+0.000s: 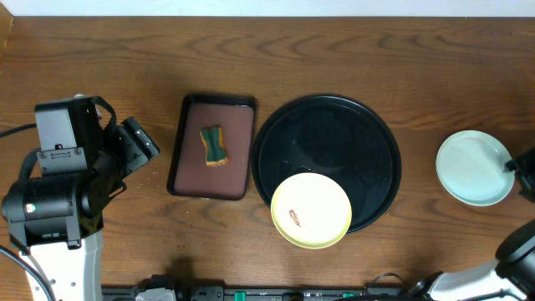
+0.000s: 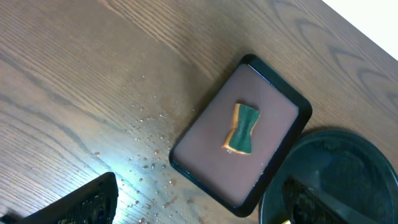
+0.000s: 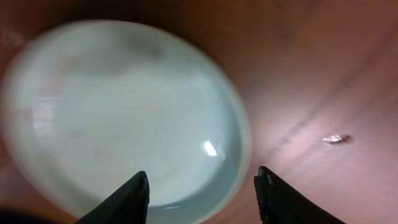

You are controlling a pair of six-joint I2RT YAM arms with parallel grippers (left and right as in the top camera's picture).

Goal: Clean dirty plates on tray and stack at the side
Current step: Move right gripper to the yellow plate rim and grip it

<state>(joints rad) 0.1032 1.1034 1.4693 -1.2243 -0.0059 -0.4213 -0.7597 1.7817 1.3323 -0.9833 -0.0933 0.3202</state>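
Poised over pale mint-green round plate (image 3: 118,106) at right with right gripper (image 3: 202,177) spread open. At left, with left gripper (image 1: 142,144) parted too

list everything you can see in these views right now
yellow plate: one, pale yellow, red-brown smear, overhanging black tray's near rim
mint plate: one, pale green, bare table, far right
black tray: one, glossy black, centre
brown tray: one, brown, black rim, beside black tray
sponge: one, green and tan, on brown tray
table: one, dark-brown wood
left claw: one, black, open, above table left of brown tray
right claw: one, black, open, over mint plate
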